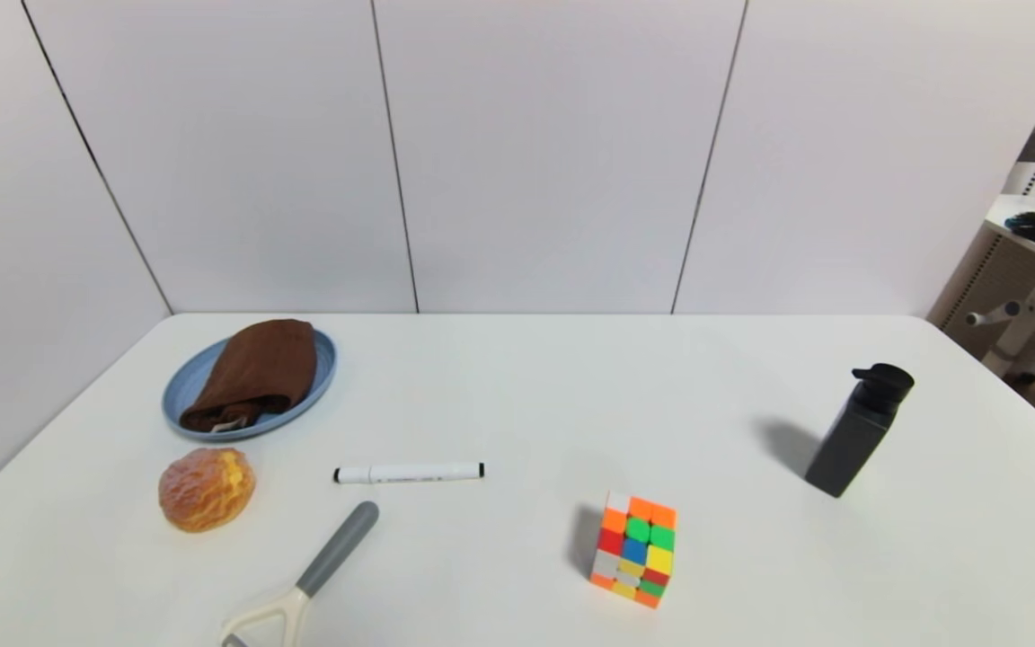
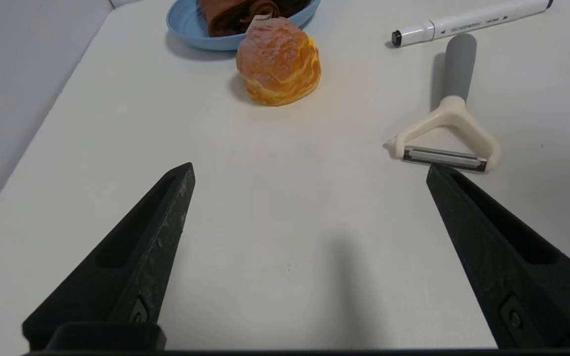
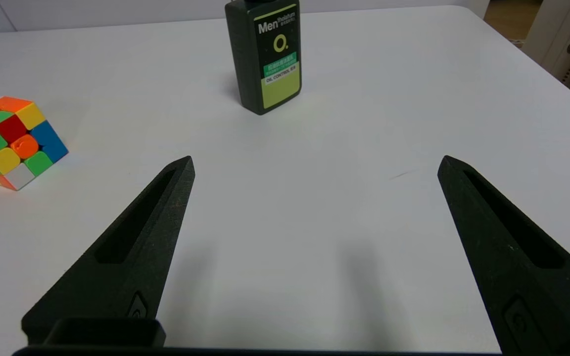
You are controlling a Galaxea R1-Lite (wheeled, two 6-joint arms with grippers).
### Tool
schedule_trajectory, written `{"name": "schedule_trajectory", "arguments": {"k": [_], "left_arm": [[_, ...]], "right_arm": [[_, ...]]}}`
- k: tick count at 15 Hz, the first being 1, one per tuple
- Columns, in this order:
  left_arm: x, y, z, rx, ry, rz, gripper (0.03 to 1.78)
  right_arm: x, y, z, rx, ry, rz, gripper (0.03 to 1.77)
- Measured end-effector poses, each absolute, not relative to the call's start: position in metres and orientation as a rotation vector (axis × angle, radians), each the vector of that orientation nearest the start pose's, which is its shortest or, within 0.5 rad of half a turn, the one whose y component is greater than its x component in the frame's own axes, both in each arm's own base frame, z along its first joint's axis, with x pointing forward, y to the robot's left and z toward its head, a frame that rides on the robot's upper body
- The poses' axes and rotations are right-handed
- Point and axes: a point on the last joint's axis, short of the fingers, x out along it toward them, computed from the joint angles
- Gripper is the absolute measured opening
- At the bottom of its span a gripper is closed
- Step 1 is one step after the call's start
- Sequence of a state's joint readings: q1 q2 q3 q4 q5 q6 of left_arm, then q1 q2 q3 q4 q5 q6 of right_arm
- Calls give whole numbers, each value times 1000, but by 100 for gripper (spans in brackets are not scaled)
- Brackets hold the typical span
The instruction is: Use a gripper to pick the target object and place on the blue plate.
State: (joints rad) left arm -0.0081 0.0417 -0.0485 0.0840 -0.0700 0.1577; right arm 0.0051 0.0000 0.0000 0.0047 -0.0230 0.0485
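Towel: the dark brown towel (image 1: pixel 257 371) lies on the blue plate (image 1: pixel 324 370) at upper left of the head view, its tagged end toward the near rim and just inside it.
Plate: it sits on the white worktop (image 1: pixel 517 404) near the back left corner, with the orange-brown bun (image 1: pixel 206 488) just beside its near edge.
Left gripper: the left gripper (image 2: pixel 309 170) shows only in its own wrist view, low over bare worktop, jaws spread wide with nothing between them; bun and plate sit in the upper part of that frame.
Right gripper: the right gripper (image 3: pixel 314 163) is parked over the worktop, jaws likewise wide apart and empty, facing the dark bottle (image 3: pixel 264 54) with the puzzle cube (image 3: pixel 10 141) at the frame's left edge.
Neither arm: none appears in the head view.
Step in hand: by the look of it the placing is done and the left arm is clear of the plate, so what remains is to settle and leave the towel alone.
Doing it well: keep the open jaws low and away from the bun, the peeler (image 2: pixel 446 133) at right of the left wrist frame, and the marker (image 2: pixel 468 22) above it.
Check: the towel's far end seems to rest inside the rim, though that edge is hard to read from here.
Risk: a nudge to the bun could push the plate.
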Motion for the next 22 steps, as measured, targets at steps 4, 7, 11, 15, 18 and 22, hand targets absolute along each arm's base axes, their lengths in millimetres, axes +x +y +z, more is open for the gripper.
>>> {"name": "schedule_trajectory", "arguments": {"k": [4, 7, 11, 15, 18, 22], "left_arm": [[-25, 0, 76, 70, 52, -33, 169], [-25, 0, 76, 68, 48, -30, 169], [-25, 0, 75, 68, 48, -30, 169], [-25, 0, 75, 68, 47, -31, 169], [-26, 0, 76, 66, 47, -30, 169], [-25, 0, 76, 40, 26, -28, 169]], "right_arm": [[-23, -1, 75, 49, 4, -17, 170], [-23, -1, 75, 49, 4, -18, 170], [-23, -1, 75, 48, 4, -18, 170], [-23, -1, 75, 48, 4, -18, 170], [-23, -1, 75, 49, 4, -18, 170], [-23, -1, 75, 48, 4, -18, 170]]}}
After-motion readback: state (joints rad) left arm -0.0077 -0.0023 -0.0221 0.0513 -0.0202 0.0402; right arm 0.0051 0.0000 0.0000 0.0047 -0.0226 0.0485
